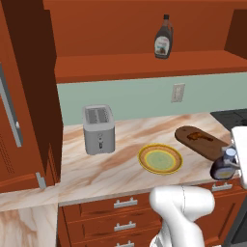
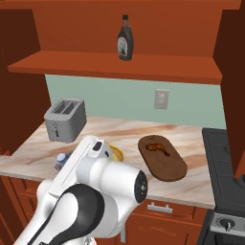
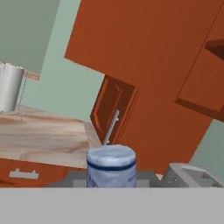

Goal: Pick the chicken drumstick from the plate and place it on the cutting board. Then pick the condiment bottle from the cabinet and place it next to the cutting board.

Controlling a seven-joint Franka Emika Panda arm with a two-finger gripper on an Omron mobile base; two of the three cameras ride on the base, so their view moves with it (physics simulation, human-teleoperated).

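Half your task was done: the chicken drumstick lay on the cutting board, off the plate. Your gripper appeared closed around the condiment bottle, held near the board's end, not yet released.

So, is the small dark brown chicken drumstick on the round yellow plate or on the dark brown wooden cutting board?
On the board: the drumstick lies near the cutting board's far end, and the plate's centre is bare.

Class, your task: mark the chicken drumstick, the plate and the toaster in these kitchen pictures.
chicken drumstick (image 2: 155, 147), right base view, middle of the meat on the cutting board.
plate (image 1: 160, 158), left base view, pale green centre.
toaster (image 1: 99, 133), left base view, front face.
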